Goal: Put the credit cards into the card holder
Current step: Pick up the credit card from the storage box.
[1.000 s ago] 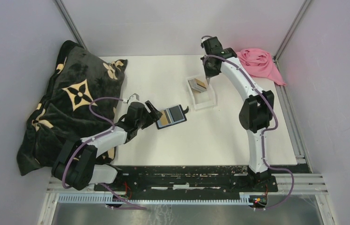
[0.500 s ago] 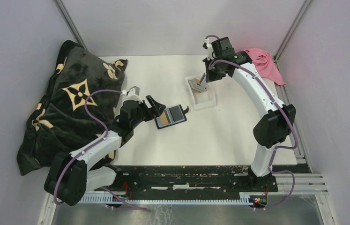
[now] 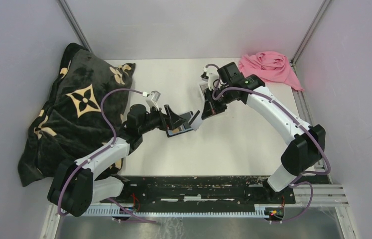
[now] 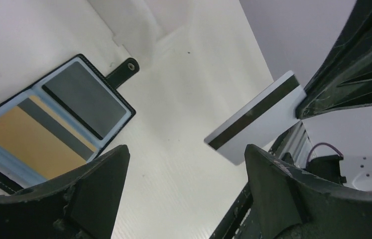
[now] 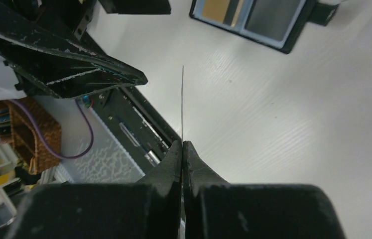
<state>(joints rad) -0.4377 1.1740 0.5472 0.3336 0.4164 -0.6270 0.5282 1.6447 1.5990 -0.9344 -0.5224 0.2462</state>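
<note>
Held the striped grey card (image 4: 256,117) clenched edge-on in the right hand (image 5: 183,145) above the middle of the bench (image 3: 233,144), left hand (image 4: 186,172) spread wide near the open card holder (image 4: 120,72); probably needed levelling before sliding into a slot.

Black patterned blanket (image 3: 74,107), pink cloth (image 3: 268,67), white table (image 3: 233,144)

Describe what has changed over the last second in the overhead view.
The right gripper, shut on a white card, swung from farther back toward the card holder. The left gripper opened wider and reached forward over it. The card holder stayed open and flat; blanket and pink cloth unchanged.
</note>
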